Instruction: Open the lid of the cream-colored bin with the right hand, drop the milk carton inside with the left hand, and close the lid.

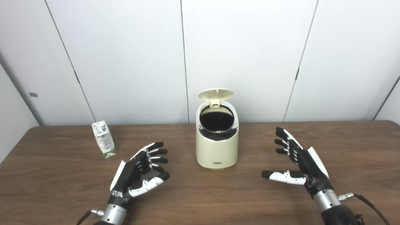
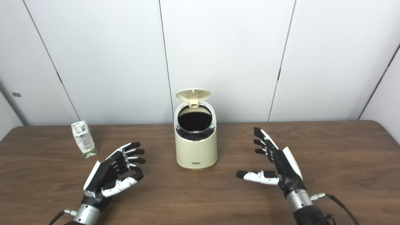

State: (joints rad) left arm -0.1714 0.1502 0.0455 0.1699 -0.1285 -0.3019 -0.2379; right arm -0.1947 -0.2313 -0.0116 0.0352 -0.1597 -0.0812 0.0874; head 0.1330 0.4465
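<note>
Cream bin [image 1: 217, 147]; white-green milk carton [image 1: 104, 139].

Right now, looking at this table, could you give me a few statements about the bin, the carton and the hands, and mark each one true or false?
1. The cream-colored plastic bin has its round lid raised. True.
2. The small white-and-green milk carton lies inside the bin. False: it stands on the brown wooden table, left of the bin.
3. The left hand holds the carton. False: it is open and empty.
4. The right hand is open, apart from the bin. True.
</note>
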